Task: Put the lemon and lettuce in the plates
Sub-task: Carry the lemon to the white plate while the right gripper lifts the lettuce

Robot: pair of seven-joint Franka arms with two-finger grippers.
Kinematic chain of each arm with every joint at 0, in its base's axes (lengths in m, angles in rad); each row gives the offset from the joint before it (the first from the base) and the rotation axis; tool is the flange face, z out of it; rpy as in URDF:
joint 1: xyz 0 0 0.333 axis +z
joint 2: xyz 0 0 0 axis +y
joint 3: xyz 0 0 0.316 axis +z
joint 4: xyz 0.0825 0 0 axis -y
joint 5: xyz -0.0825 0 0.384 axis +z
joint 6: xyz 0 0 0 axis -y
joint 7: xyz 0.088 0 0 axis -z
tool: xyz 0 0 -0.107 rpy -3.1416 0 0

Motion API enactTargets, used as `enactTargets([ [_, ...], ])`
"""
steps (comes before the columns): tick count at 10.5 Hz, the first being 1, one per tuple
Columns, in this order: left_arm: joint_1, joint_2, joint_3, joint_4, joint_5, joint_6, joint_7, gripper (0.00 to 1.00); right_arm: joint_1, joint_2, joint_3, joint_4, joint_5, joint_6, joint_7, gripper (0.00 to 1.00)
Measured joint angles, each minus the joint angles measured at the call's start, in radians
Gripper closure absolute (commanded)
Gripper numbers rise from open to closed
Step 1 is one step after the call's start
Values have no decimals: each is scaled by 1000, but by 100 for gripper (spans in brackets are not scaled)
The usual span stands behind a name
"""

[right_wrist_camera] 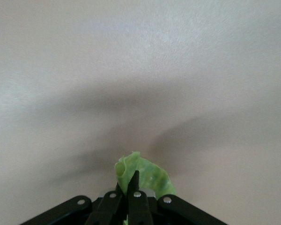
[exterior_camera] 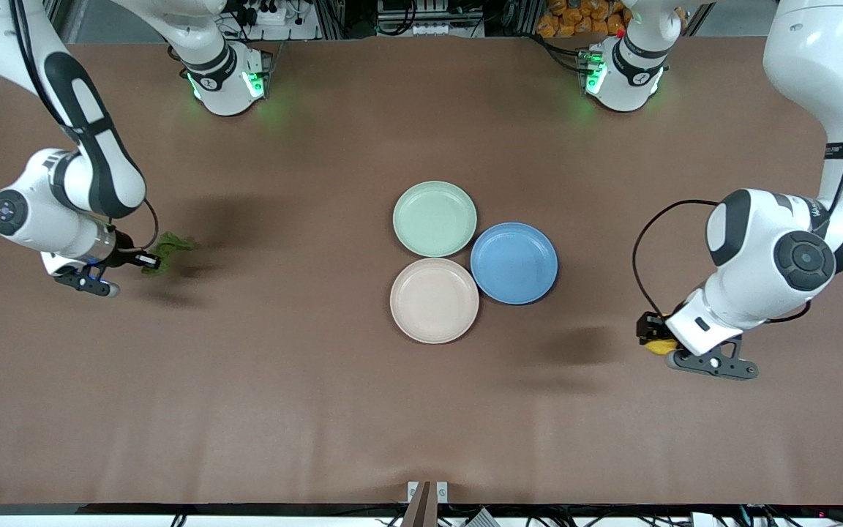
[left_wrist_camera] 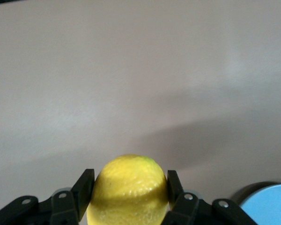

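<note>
My left gripper [exterior_camera: 653,338] is shut on the yellow lemon [exterior_camera: 660,345], held above the table toward the left arm's end; in the left wrist view the lemon [left_wrist_camera: 129,190] sits between both fingers [left_wrist_camera: 82,187]. My right gripper [exterior_camera: 149,260] is shut on the crinkled green lettuce [exterior_camera: 170,249], held above the table toward the right arm's end; in the right wrist view the leaf [right_wrist_camera: 145,176] sticks out past the closed fingers [right_wrist_camera: 134,185]. The mint green plate [exterior_camera: 435,218] and the beige-pinkish plate [exterior_camera: 434,300] lie mid-table, both bare.
A blue plate [exterior_camera: 514,262] touches both plates on the side toward the left arm; its rim shows in the left wrist view [left_wrist_camera: 267,204]. The brown table [exterior_camera: 282,380] spreads wide around them.
</note>
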Motion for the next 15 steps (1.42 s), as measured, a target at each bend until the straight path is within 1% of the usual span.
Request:
enactTargets([
  [2, -3, 0, -46, 16, -6, 0, -20, 100, 12, -52, 3, 7, 0, -44, 41, 100],
  [4, -17, 2, -91, 17, -9, 0, -84, 100, 63, -72, 5, 16, 1, -46, 136, 100],
  [7, -123, 21, -106, 29, -10, 45, -249, 100, 157, -77, 13, 37, 2, -47, 273, 100],
  [10, -223, 77, -107, 46, -10, 156, -401, 100, 219, -77, 106, 88, 4, -65, 452, 100],
  [13, -327, 142, -104, 49, -10, 283, -581, 100, 289, -64, 166, 150, 4, -98, 589, 100],
  [15, -380, 167, -102, 50, -10, 325, -702, 100, 352, 0, 187, 213, 5, -99, 705, 100],
])
